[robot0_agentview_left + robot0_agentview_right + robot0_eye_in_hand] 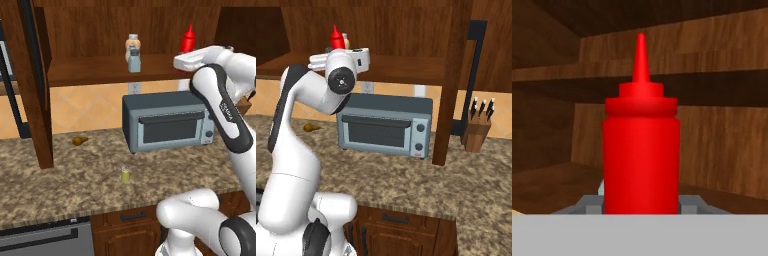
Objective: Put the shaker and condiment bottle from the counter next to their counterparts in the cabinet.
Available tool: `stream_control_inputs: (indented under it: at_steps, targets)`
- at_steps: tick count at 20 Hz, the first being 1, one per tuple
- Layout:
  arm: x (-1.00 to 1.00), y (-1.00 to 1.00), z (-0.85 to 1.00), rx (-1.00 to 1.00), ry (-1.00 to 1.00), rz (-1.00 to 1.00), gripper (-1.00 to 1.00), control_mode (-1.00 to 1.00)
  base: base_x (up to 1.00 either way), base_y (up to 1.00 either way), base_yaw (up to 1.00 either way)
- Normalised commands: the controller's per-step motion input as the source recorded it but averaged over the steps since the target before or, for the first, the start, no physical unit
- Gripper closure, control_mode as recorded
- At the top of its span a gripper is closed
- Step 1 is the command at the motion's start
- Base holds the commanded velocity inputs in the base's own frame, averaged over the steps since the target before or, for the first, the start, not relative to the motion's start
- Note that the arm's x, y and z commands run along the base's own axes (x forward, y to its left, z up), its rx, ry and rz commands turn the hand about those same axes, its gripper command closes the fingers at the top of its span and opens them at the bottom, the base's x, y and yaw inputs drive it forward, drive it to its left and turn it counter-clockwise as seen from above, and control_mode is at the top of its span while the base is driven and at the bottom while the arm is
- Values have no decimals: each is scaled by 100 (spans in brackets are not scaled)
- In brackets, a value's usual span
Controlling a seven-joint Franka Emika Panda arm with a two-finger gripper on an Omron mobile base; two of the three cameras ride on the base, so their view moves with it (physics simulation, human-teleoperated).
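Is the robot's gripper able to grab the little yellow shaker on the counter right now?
Probably not yet: the gripper is shut on the red bottle up at the cabinet shelf, far above the shaker.

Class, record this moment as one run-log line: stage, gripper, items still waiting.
stage: carrying condiment bottle at cabinet shelf | gripper: shut on condiment bottle | waiting: shaker on counter

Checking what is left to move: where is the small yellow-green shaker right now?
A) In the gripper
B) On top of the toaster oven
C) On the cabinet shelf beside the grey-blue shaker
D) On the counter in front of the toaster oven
D: the shaker stands upright on the counter, out in front of the toaster oven, while the gripper is shut on the red bottle up at the cabinet.
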Motion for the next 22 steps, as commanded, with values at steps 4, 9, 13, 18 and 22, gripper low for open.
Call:
stream_control_inputs:
  at_steps: [4,9,13,18,22]
  targets:
    - [71,2,0,-3,7,0,100,-100,0,0,0]
    - [71,1,-15,-5,6,1,100,-100,0,0,0]
    - [60,1,-24,-6,0,3,100,-100,0,0,0]
    - [51,16,-10,0,5,1,100,-100,0,0,0]
    - [28,13,-5,1,15,4,100,-100,0,0,0]
